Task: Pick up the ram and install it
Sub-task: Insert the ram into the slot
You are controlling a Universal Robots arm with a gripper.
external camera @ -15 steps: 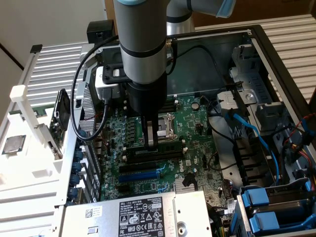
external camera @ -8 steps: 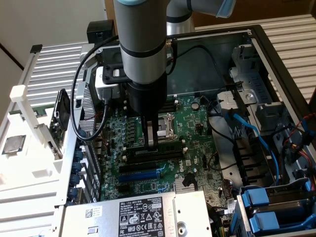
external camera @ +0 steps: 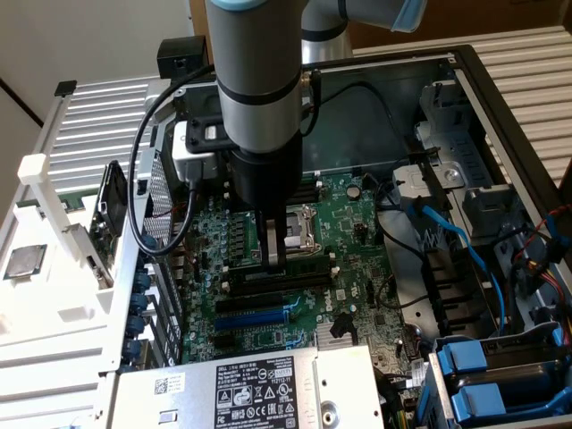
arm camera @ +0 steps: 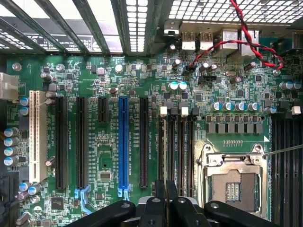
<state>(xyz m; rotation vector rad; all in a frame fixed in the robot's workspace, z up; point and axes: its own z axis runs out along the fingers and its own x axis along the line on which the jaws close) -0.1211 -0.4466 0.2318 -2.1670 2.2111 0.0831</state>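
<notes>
Whether the ram sits between the fingers cannot be told; no green stick is clear in either view. The tool hangs low over the black memory slots, just beside the open processor socket.

In the wrist view the tool has its fingers pressed almost together, right above the white-clipped memory slots, with the processor socket alongside, a blue expansion slot further off and a twisted red-and-black wire near the rear ports.

The exterior view adds the arm's black cable, blue cables on its right, the labelled power supply, and a loose silver chip outside the case.
</notes>
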